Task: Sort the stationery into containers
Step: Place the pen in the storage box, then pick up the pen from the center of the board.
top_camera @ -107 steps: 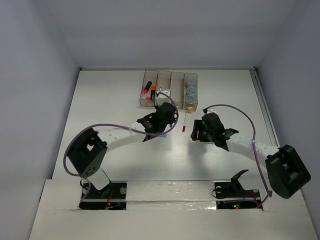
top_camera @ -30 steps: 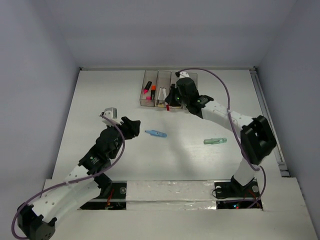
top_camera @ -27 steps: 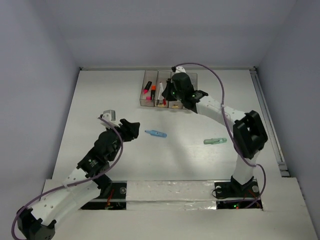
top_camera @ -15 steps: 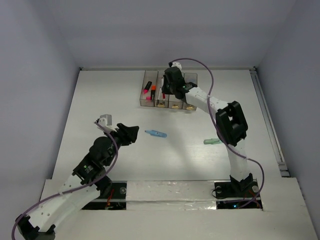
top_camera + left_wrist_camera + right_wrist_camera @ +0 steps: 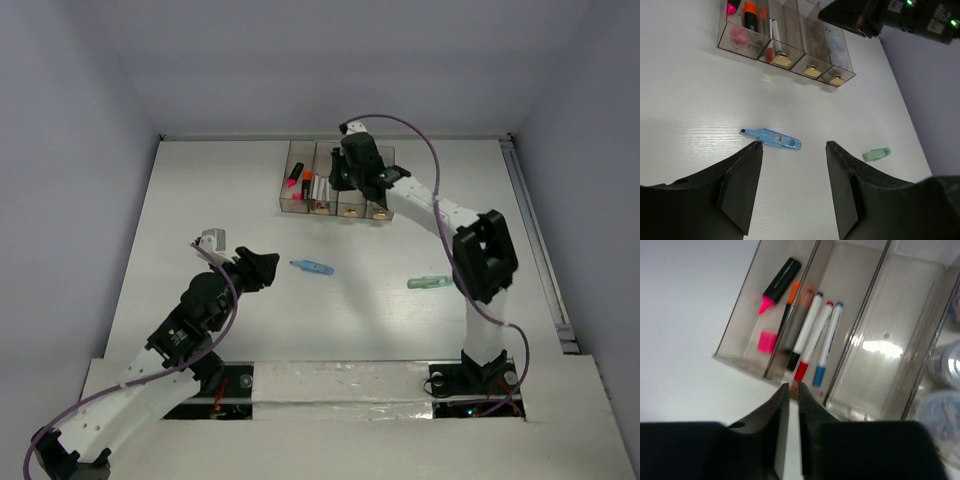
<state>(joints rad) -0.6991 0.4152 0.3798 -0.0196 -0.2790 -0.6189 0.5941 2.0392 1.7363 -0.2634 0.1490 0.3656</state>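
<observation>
Left gripper gapes empty, light blue marker just ahead. Right gripper, barely parted and empty, hovers just before three binned white pens.

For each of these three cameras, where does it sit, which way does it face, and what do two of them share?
Top external: high behind the arm bases, looking down at the table; both arms, left tool and right tool show.
Left wrist: low on the left arm, looking forward at the blue marker, green marker and bins; its fingers show.
Right wrist: over the bins, looking down at pens and a pink highlighter; its fingers show.
Shared: all three see the bins; top and left wrist both see both markers.
</observation>
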